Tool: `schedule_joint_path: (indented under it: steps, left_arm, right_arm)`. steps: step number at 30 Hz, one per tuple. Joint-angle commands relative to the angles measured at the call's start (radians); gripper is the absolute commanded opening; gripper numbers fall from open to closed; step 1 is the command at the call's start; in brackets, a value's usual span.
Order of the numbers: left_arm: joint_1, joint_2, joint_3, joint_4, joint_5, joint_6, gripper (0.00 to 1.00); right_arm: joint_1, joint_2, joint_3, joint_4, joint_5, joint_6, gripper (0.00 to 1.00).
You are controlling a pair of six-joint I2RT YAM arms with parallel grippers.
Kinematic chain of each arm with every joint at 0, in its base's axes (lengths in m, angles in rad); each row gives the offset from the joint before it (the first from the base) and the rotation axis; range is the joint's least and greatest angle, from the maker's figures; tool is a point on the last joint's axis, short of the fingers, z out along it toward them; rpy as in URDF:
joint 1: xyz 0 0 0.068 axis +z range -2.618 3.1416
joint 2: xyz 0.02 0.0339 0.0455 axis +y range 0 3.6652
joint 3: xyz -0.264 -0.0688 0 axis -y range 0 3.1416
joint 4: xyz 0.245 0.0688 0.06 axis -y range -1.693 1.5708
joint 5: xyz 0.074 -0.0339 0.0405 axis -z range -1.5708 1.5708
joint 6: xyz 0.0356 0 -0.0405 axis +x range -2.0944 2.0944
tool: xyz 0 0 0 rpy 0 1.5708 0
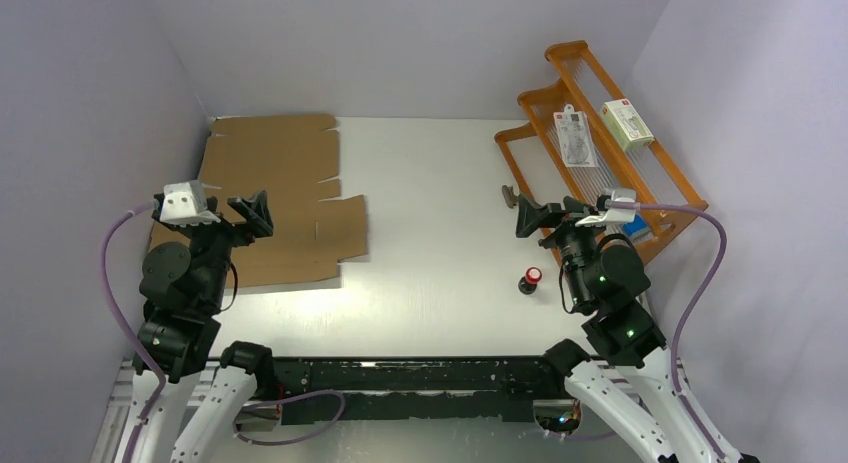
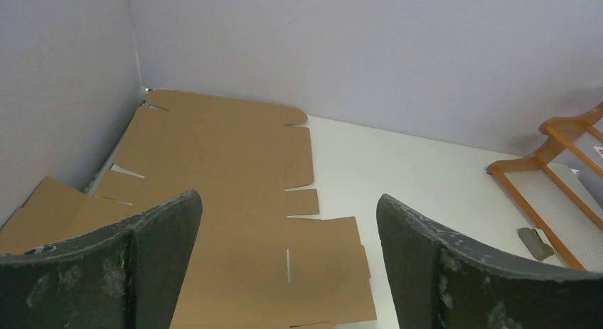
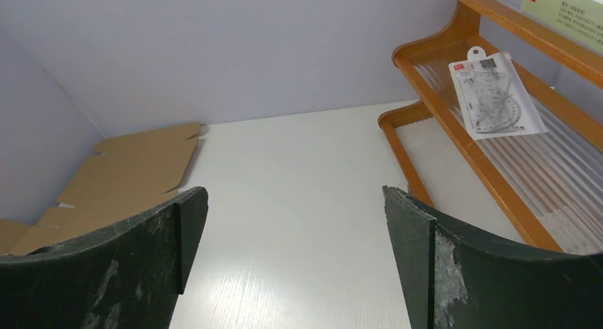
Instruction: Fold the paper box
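Paper box (image 1: pixel 280 183) lies flat and unfolded at upper left of the top view, against the back-left walls. Left gripper (image 1: pixel 240 211) hovers over its near part, jaws apart, empty. Right gripper (image 1: pixel 538 220) is at right beside the wooden rack (image 1: pixel 527 101), jaws apart, empty. Folding not begun; the next move likely calls for lifting a flap along its crease.

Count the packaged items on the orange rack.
2: a white-and-green carton on the top shelf, a clear ruler pack one shelf below. The right arm covers part of the rack, so more may be hidden.
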Motion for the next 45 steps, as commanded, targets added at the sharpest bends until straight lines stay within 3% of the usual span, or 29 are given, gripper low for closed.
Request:
schedule_joint_path:
  steps: [1,21,25,34,45]
  left_arm:
    - [0.01,0.009,0.025,-0.013,-0.007,-0.002,0.98]
    - [0.01,0.245,0.059,0.065,0.045,-0.05,0.98]
    - [0.01,0.422,0.11,0.06,0.074,-0.089,0.98]
    - [-0.013,1.041,0.413,-0.083,0.173,-0.108,0.98]
    - [-0.068,1.491,0.728,-0.168,-0.023,-0.015,0.98]
  right_arm:
    - [0.004,0.004,-0.003,0.016,0.002,0.004,1.0]
    - [0.003,-0.025,-0.028,0.027,-0.019,0.011,1.0]
    - [0.004,-0.042,-0.053,0.054,-0.075,0.004,1.0]
    - [0.006,-0.068,-0.067,0.065,-0.12,-0.002,1.0]
    - [0.007,-0.069,-0.076,0.072,-0.124,-0.008,1.0]
